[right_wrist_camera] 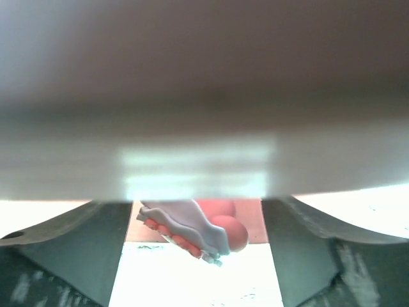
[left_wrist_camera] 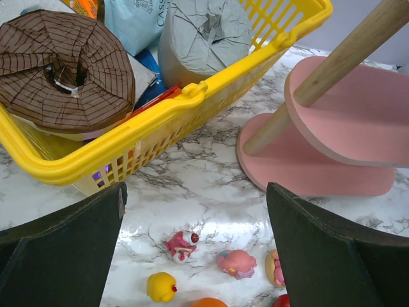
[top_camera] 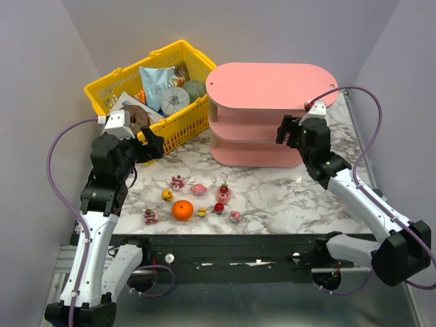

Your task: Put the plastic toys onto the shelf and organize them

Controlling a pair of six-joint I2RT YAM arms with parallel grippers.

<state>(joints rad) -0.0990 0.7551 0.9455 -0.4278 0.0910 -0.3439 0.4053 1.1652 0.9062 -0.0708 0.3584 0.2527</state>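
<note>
Plastic toys [top_camera: 198, 189] scattered on the worktop [top_camera: 272, 194]
Left claw [top_camera: 153, 144] gaping, empty; right claw [top_camera: 287, 131] open by the shelf [top_camera: 272, 85], pink toy [right_wrist_camera: 211, 233] in the gap.

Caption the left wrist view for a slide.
Open left gripper hovers above small toys on the marble table, facing the yellow basket and pink shelf.

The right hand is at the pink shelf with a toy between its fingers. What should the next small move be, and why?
Probably draw the right hand straight back out of the shelf. In the wrist view its fingers stand wide and the pink-and-white toy seems to touch neither, so it looks released. Backing out level should avoid knocking it.
</note>
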